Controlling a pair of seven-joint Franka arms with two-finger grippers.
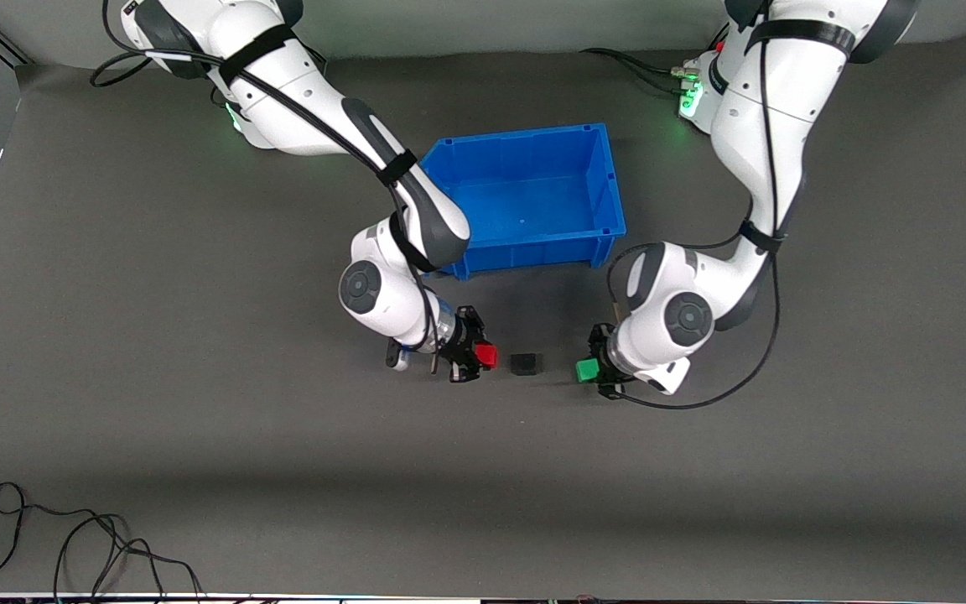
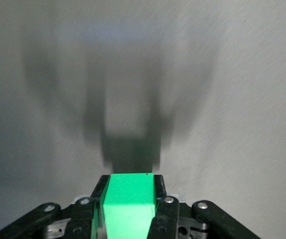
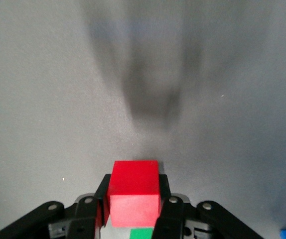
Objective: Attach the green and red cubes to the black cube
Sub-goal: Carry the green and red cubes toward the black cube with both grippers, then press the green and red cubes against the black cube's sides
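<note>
The black cube (image 1: 525, 363) lies on the grey mat, nearer the front camera than the blue bin. My right gripper (image 1: 477, 356) is shut on the red cube (image 1: 486, 356) and holds it just beside the black cube, toward the right arm's end. In the right wrist view the red cube (image 3: 134, 191) sits between the fingers. My left gripper (image 1: 596, 369) is shut on the green cube (image 1: 588, 370), a short way from the black cube toward the left arm's end. The green cube (image 2: 129, 204) fills the jaws in the left wrist view. A gap shows between each coloured cube and the black one.
An empty blue bin (image 1: 533, 198) stands on the mat farther from the front camera than the cubes. Loose black cable (image 1: 80, 545) lies at the mat's near edge, toward the right arm's end.
</note>
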